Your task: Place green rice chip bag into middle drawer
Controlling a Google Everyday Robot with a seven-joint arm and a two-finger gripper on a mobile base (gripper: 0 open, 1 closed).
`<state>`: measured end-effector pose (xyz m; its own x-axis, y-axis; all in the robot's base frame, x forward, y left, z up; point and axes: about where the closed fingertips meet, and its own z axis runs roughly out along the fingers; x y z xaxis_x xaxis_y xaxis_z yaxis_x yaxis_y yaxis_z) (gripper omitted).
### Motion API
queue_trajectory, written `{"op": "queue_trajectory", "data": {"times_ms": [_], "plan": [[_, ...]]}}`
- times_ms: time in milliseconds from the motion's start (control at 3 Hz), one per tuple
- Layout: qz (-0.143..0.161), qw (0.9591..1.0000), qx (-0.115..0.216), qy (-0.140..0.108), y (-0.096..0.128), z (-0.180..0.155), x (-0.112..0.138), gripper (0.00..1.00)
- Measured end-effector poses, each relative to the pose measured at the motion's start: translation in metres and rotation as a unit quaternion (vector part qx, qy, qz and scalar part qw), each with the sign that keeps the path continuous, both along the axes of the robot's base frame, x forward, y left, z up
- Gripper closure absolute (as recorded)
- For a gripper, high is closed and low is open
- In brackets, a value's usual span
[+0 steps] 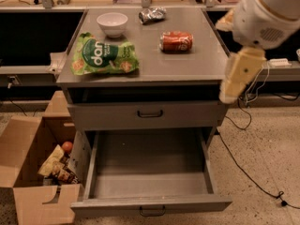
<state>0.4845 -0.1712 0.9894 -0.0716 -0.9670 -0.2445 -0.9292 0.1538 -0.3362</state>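
The green rice chip bag [104, 57] lies flat on the left of the grey cabinet top [187, 64], in front of a white bowl. The middle drawer [150, 165] is pulled out wide at the bottom of the cabinet. Its grey floor is bare and its black handle [152, 212] faces me. My arm hangs at the right of the cabinet, white above and cream below. The cream gripper [228, 93] sits beside the cabinet's top right corner, well right of the bag and above the drawer's right side. It holds nothing that I can see.
A white bowl [112, 23], a silver foil packet [152, 14] and a red can [176, 41] stand on the cabinet top. A closed drawer front [150, 114] sits above the open one. An open cardboard box [28, 144] with snacks stands at lower left. A black cable [248, 172] lies on the floor at right.
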Motion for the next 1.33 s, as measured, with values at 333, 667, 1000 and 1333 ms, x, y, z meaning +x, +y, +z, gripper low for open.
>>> {"op": "queue_trajectory", "data": {"times_ms": [333,667,1000,1333], "plan": [[0.068,0.9961,0.022,-0.052,0.062,0.001,0.057,0.00],[0.121,0.9894,0.059,-0.055,0.141,-0.027,0.111,0.00],[0.121,0.9894,0.059,-0.055,0.141,-0.027,0.111,0.00],[0.126,0.9877,0.072,-0.058,0.144,-0.032,0.116,0.00]]}}
